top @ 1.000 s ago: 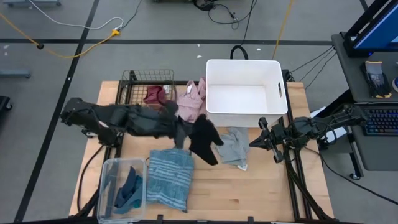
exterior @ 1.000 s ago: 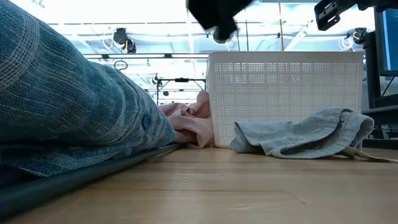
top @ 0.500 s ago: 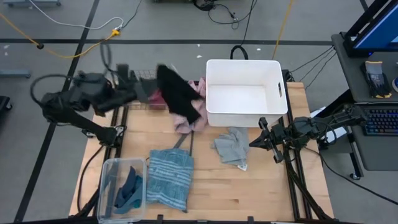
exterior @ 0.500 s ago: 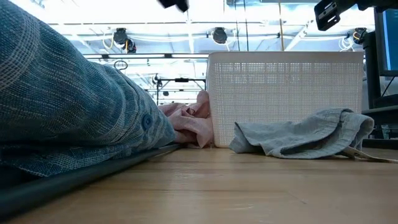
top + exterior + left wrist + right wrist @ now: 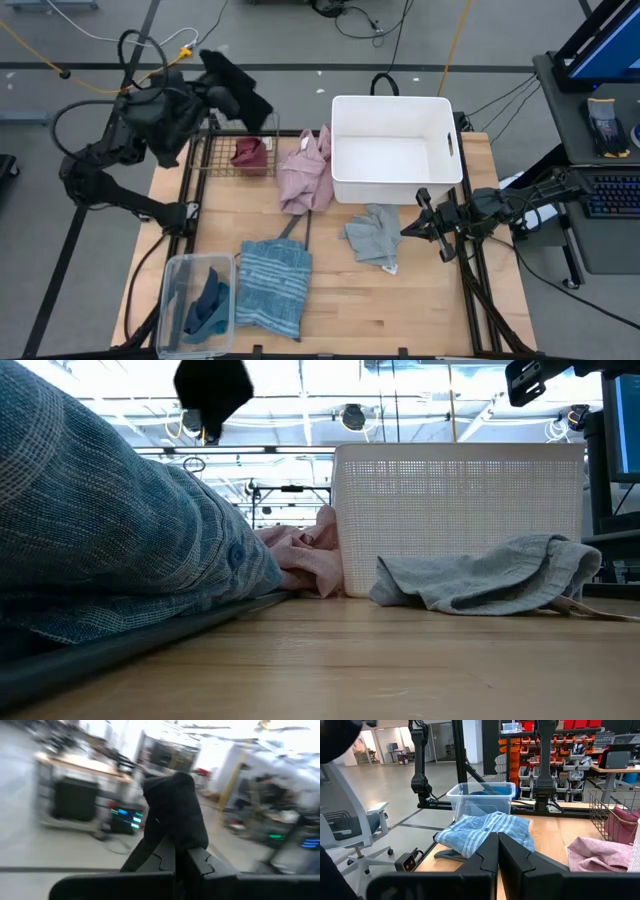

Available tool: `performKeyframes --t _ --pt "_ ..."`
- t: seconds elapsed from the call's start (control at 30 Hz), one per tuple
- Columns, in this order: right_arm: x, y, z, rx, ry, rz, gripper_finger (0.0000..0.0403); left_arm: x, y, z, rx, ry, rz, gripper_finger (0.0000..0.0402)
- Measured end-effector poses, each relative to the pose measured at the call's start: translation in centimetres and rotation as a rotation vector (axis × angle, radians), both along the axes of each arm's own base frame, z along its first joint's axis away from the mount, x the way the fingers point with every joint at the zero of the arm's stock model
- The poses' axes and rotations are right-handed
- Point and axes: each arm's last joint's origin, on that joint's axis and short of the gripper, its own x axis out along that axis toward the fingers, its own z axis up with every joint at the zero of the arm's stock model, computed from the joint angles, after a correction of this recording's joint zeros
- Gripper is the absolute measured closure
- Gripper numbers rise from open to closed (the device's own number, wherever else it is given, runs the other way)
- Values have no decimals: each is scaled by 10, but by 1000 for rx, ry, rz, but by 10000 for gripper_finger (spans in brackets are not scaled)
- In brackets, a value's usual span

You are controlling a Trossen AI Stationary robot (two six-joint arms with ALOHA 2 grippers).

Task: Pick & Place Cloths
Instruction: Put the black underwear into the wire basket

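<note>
Swung past the table's far-left edge, left gripper [image 5: 205, 92] jaws clenching black cloth [image 5: 238, 90]; right gripper [image 5: 420, 228] jaws closed

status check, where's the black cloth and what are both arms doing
Left pincer shut on the black cloth, raised by the wire basket. Right pincer shut, empty, waiting at the table's right edge. Nothing in the way.

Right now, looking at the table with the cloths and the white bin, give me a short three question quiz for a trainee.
1. True or false: the left gripper is shut on the black cloth.
2. Which cloth leans against the white bin? A grey cloth, B pink cloth, C striped cloth.
3. Fill in: the maroon cloth lies in the ____ basket.

Key: 1 true; 2 B; 3 wire.
</note>
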Motion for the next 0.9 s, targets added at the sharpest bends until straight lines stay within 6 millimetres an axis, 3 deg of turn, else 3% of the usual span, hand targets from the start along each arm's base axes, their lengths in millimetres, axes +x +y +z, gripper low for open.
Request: performKeyframes --t 0.2,0.47,0.7,0.9 --pt "0 0 0 0 0 0 403 8 24 -11 30 231 149 401" --pt "0 0 0 0 -1 -2 403 24 67 -51 -75 578 289 401" --pt "0 0 0 0 0 -4 403 22 105 -84 -261 727 325 401" --pt "0 0 0 0 -1 -4 403 9 122 -106 -447 788 398 401"
